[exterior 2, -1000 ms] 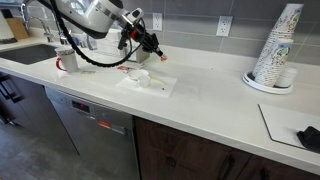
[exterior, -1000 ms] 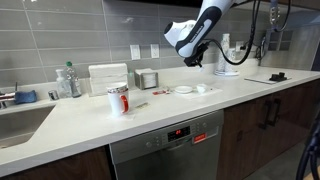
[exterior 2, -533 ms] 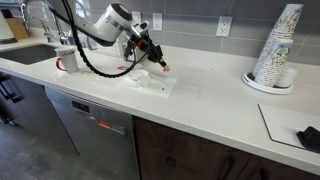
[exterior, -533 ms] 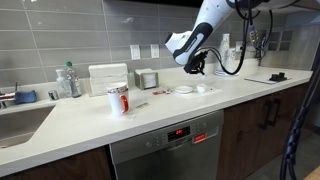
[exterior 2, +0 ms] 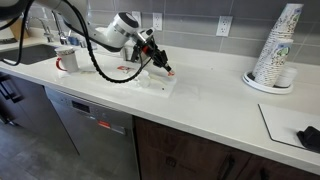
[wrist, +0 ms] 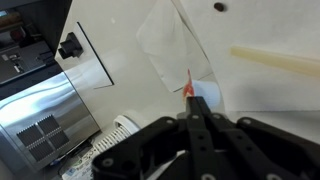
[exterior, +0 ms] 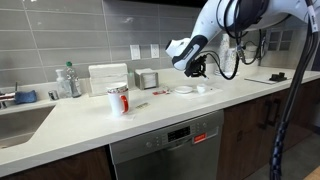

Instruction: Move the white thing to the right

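Observation:
My gripper (exterior 2: 166,70) is shut, with a small red-orange bit showing at its fingertips. It hangs low over a thin white sheet (exterior 2: 148,82) on the counter. In the wrist view the closed fingers (wrist: 190,98) point at the sheet (wrist: 172,45). A tiny white lump (wrist: 219,7), the white thing, lies on the sheet, apart from the fingers. In an exterior view the gripper (exterior: 196,69) is just above a shallow white dish (exterior: 184,90).
A red-and-white mug (exterior: 118,99) stands toward the sink (exterior: 15,122) and shows in both exterior views (exterior 2: 66,60). A stack of paper cups (exterior 2: 277,48) stands far along the counter. A pale stick (wrist: 275,62) lies by the sheet. A dishwasher (exterior: 166,140) sits below.
The gripper has come down from above the counter to just over the sheet and dish, and has stayed shut. Nothing on the counter has moved.

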`<state>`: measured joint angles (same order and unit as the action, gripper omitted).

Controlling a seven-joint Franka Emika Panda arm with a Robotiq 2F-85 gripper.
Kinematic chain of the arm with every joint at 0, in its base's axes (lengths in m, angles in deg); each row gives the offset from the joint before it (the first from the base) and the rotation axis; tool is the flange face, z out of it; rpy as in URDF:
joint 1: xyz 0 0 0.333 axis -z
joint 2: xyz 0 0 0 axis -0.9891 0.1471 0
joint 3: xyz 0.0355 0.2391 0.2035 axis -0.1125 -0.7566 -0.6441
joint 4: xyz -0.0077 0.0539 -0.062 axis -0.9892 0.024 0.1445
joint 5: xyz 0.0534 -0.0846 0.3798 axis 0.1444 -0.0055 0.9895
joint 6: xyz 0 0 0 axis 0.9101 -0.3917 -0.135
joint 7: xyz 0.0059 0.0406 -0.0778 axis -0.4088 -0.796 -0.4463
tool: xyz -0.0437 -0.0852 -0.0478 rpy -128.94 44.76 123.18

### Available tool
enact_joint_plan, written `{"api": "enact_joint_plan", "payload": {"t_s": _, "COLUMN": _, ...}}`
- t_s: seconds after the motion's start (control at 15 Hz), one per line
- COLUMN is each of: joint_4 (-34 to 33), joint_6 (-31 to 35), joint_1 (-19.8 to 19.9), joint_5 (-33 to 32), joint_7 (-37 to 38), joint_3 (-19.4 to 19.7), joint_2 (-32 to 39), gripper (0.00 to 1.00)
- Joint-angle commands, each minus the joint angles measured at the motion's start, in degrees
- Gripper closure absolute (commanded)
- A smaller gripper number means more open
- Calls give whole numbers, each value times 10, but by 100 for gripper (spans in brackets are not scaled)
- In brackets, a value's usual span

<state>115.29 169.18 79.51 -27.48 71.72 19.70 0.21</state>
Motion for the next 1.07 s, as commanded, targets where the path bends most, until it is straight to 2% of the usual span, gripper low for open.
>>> {"api": "enact_joint_plan", "payload": {"t_s": 0.0, "joint_4": -67, "joint_6": -46, "joint_1": -2, "joint_5": 28, "joint_7": -43, "joint_3": 9, "joint_2": 46, "gripper": 100}}
{"api": "enact_joint_plan", "payload": {"t_s": 0.27, "joint_4": -103, "joint_6": -53, "joint_1": 1, "joint_5": 39, "joint_7": -71, "joint_3": 10, "joint_2": 72, "gripper": 100}}
{"api": "enact_joint_plan", "payload": {"t_s": 0.33, "joint_4": -112, "joint_6": -56, "joint_1": 0, "joint_5": 42, "joint_7": -77, "joint_3": 11, "joint_2": 79, "gripper": 97}}
{"api": "enact_joint_plan", "payload": {"t_s": 0.4, "joint_4": -119, "joint_6": -55, "joint_1": 0, "joint_5": 46, "joint_7": -83, "joint_3": 13, "joint_2": 84, "gripper": 83}}
{"api": "enact_joint_plan", "payload": {"t_s": 0.47, "joint_4": -127, "joint_6": -58, "joint_1": -1, "joint_5": 50, "joint_7": -90, "joint_3": 14, "joint_2": 91, "gripper": 96}}
{"api": "enact_joint_plan", "payload": {"t_s": 0.53, "joint_4": -136, "joint_6": -63, "joint_1": -2, "joint_5": 54, "joint_7": -95, "joint_3": 16, "joint_2": 97, "gripper": 74}}
{"api": "enact_joint_plan", "payload": {"t_s": 0.6, "joint_4": -141, "joint_6": -63, "joint_1": -3, "joint_5": 57, "joint_7": -100, "joint_3": 17, "joint_2": 100, "gripper": 63}}
{"api": "enact_joint_plan", "payload": {"t_s": 0.8, "joint_4": -145, "joint_6": -61, "joint_1": -11, "joint_5": 60, "joint_7": -109, "joint_3": 19, "joint_2": 96, "gripper": 38}}
{"api": "enact_joint_plan", "payload": {"t_s": 1.0, "joint_4": -117, "joint_6": -58, "joint_1": -20, "joint_5": 79, "joint_7": -143, "joint_3": 3, "joint_2": 58, "gripper": 16}}
